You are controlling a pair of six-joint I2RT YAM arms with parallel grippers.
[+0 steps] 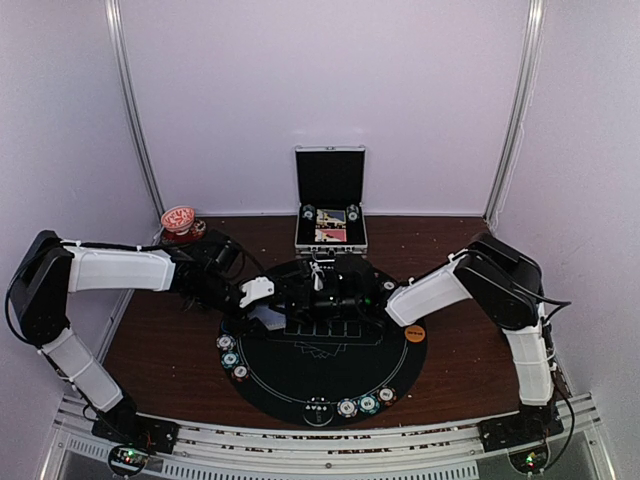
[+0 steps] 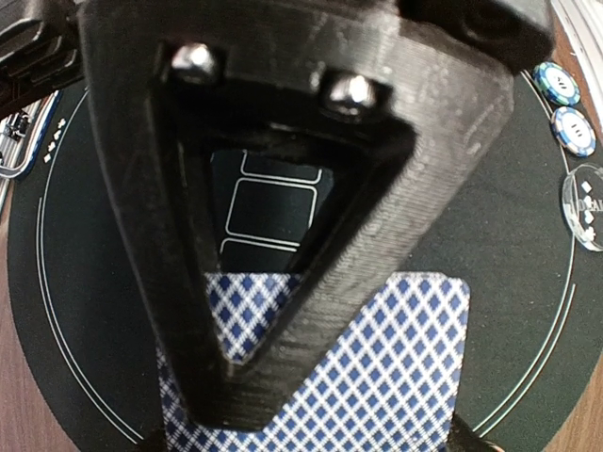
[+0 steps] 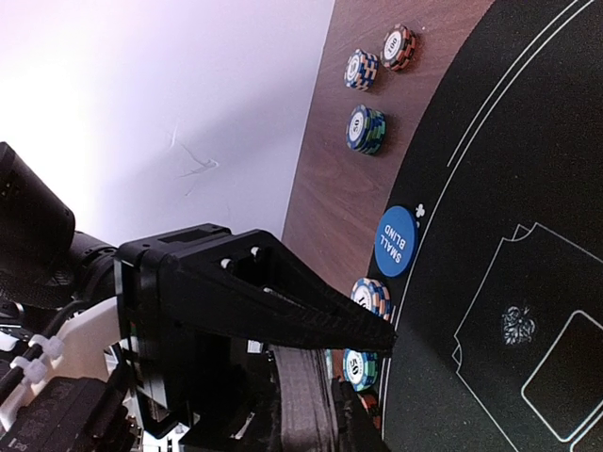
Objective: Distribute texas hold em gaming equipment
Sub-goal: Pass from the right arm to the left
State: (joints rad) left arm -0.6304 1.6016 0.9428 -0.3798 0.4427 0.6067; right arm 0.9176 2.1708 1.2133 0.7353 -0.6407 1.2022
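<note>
A deck of playing cards (image 2: pixel 396 358) with blue diamond backs sits in my left gripper (image 2: pixel 301 441), which is shut on it above the black round mat (image 1: pixel 320 375). My right gripper (image 1: pixel 338 288) meets it there. One of its black fingers (image 2: pixel 311 235) lies flat over the top card, and the deck's edge (image 3: pixel 311 405) shows under that finger. The second finger is hidden. Striped poker chips (image 1: pixel 230 358) stand at the mat's left rim and more chips (image 1: pixel 367 403) at its near rim. A blue "small blind" button (image 3: pixel 397 241) and an orange button (image 1: pixel 414 333) lie by the rim.
An open silver case (image 1: pixel 330 200) with cards and chips in it stands at the back. A red-and-white bowl (image 1: pixel 179 218) sits at the back left. A clear disc (image 2: pixel 589 207) lies on the mat near two chips (image 2: pixel 565 104).
</note>
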